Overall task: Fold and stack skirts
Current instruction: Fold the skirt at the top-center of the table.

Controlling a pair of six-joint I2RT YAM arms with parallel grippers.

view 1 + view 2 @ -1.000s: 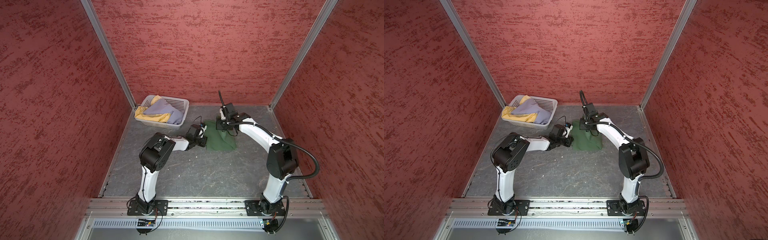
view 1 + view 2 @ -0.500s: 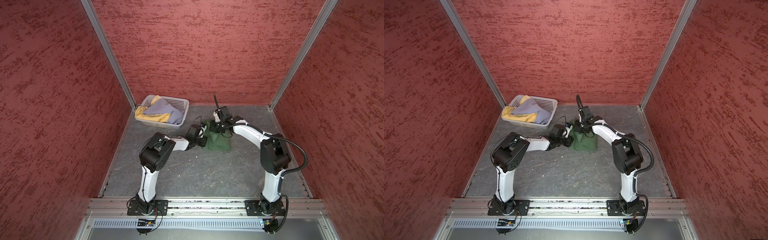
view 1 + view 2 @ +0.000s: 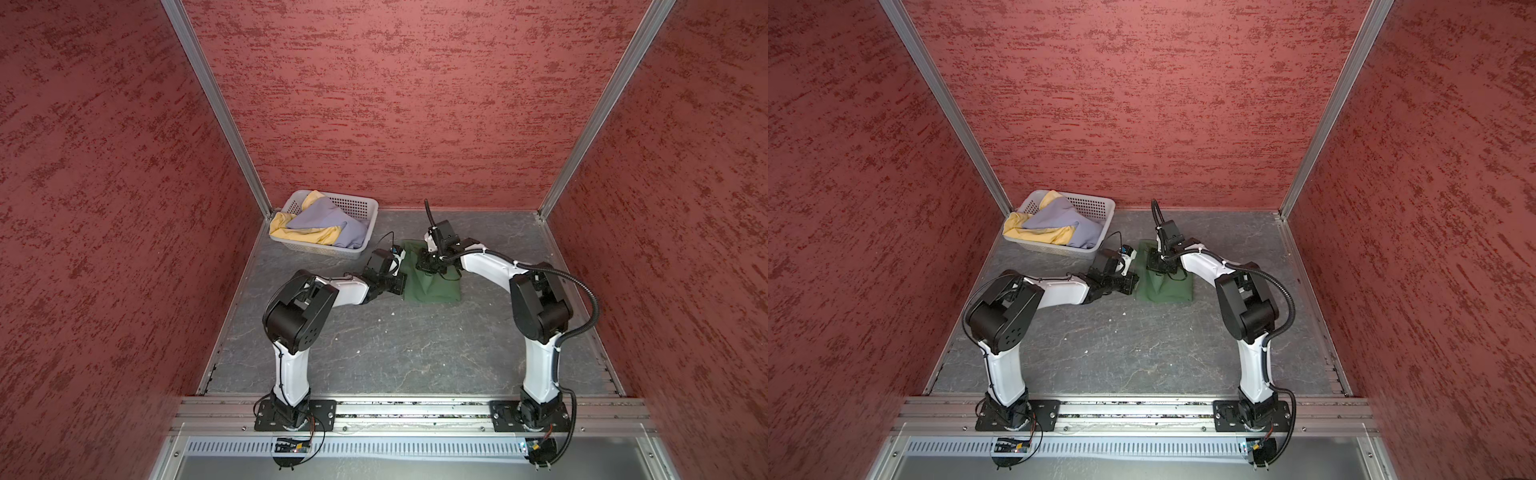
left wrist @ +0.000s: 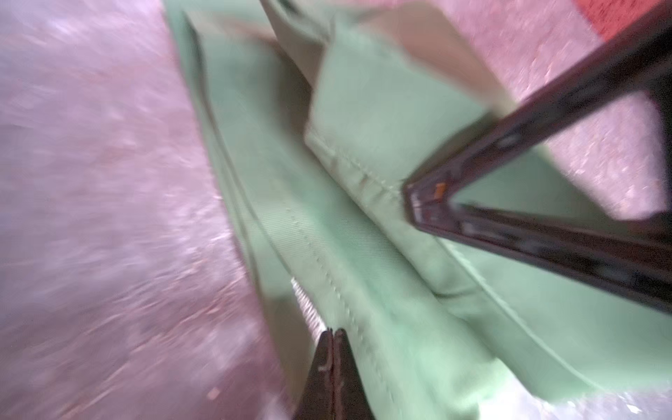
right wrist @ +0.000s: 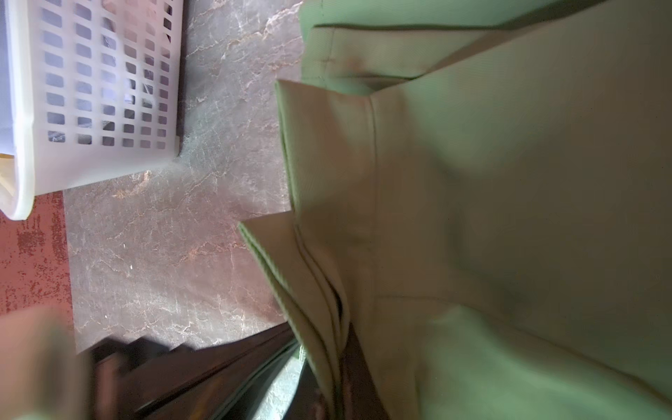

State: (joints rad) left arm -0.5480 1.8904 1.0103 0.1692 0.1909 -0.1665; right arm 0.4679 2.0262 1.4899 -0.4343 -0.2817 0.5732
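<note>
Green skirt (image 3: 434, 284) lay part-folded on counter (image 3: 395, 345) | right gripper (image 3: 430, 269) pinched its fold | left gripper (image 4: 331, 340) closed beside its edge | lavender skirt (image 3: 328, 220), yellow skirt (image 3: 297, 237) in basket (image 3: 318, 249)

Left arm (image 3: 291, 370) and right arm (image 3: 540, 365): glossy white link shells joined by rounded black joint housings (image 3: 299, 311), each mounted on a black, screw-fastened base plate (image 3: 266, 415) on an aluminium rail (image 3: 415, 411). A black corrugated cable conduit (image 3: 596, 309) loops beside the right arm, and thin black wires trail to a small circuit board (image 3: 291, 448) below each base. The left gripper (image 4: 332, 332) ends in thin, dark, tapered fingers (image 4: 320, 378).
</note>
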